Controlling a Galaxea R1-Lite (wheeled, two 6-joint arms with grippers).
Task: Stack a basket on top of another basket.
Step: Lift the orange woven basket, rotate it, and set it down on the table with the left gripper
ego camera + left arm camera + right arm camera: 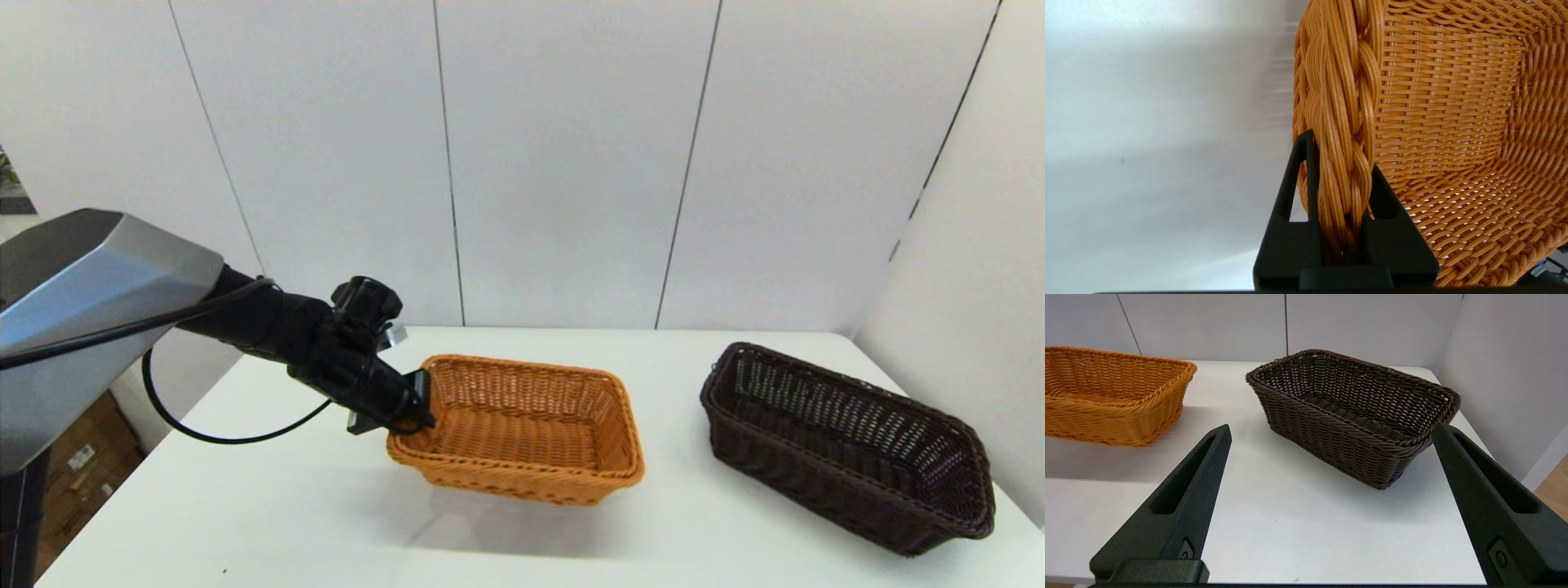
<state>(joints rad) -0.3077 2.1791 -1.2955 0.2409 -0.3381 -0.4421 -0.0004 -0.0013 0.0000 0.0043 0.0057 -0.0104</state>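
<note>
Grip: my left gripper is clamped on the braided rim of the orange-tan basket, one finger outside the wall and one inside, at the short end facing the tabletop's left edge.
Lift: that basket looks raised off the tabletop, judging by the shadow spread beneath it, and tips slightly down toward the front edge.
Step in hand: I judge it to be carrying this basket toward the dark brown basket, though the task wording does not say which one goes on top.
How to do it well: with a hold at one end only, the far end will sag, so I should move slowly, keep the rim level, clear the dark rim fully, then line up long sides before lowering.
Risk: the weave may slip or twist between my fingers.
Dark basket: almost black wicker, flared sides, rolled rim, standing upright near the right edge, angled toward the front right corner, well apart from the orange one.
Right gripper: spread wide, holding nothing, near the front edge and facing the dark basket.
</note>
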